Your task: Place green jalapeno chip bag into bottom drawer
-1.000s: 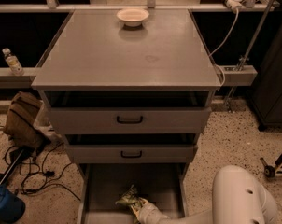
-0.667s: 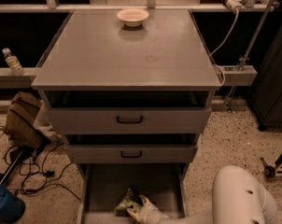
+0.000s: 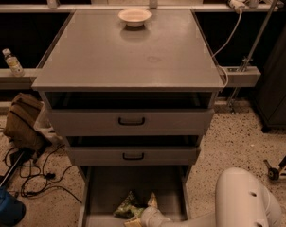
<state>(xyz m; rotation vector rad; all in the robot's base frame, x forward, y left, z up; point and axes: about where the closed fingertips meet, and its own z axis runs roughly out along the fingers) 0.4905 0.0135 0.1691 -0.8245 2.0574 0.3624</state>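
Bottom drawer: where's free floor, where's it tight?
Rear half of the bottom drawer is bare, between the middle drawer front and the green jalapeno chip bag; plus left strip. Crowded front centre: the hand sits beside the bag. Cabinet top is bare forward of the white bowl.

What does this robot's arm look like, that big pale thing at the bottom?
The arm is a bulky, rounded, smooth white shell with a few small dark dots. It narrows to a pale cream gripper, low in the open grey metal bottom drawer beside the crinkled green chip bag. No cables or markings show.
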